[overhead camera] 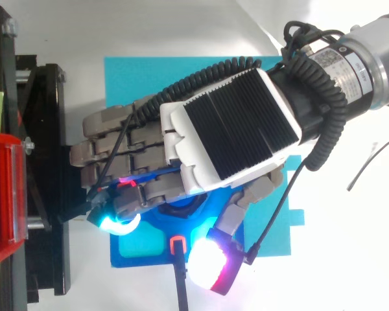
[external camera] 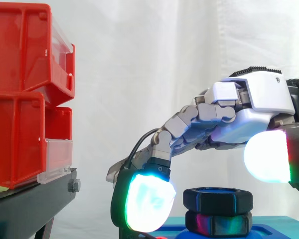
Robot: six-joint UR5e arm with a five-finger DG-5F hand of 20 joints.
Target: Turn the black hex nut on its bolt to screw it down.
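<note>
Two black hex pieces sit stacked low in the side view: the nut (external camera: 218, 198) on top and a lower hex piece (external camera: 218, 224) under it, tinted by the glow. The hand (external camera: 259, 102) comes in from the right and arches over them. Its fingers (external camera: 147, 206) reach down on the left, with one glowing pad level with the nut and just beside it, a thin gap between them. The thumb (external camera: 266, 157) hangs up and to the right, clear of the nut. So the nut lies below the palm, between fingers and thumb, with nothing pinching it. The fingers are loosely bent and spread wide from the thumb.

The stack stands on a blue base (overhead camera: 139, 254), which rests on a teal mat (overhead camera: 126, 81) on the white table (overhead camera: 181, 26). Farther left, a black stand (external camera: 35, 199) carries red bins (external camera: 20, 59), with the white curtain (external camera: 164, 50) behind everything.

From above, the fingers cover part of the nut, so contact can't be checked there. The side view cuts off the base at the bottom edge, and what joins the two hex pieces is hidden. The bins are cut off at the left edge.
</note>
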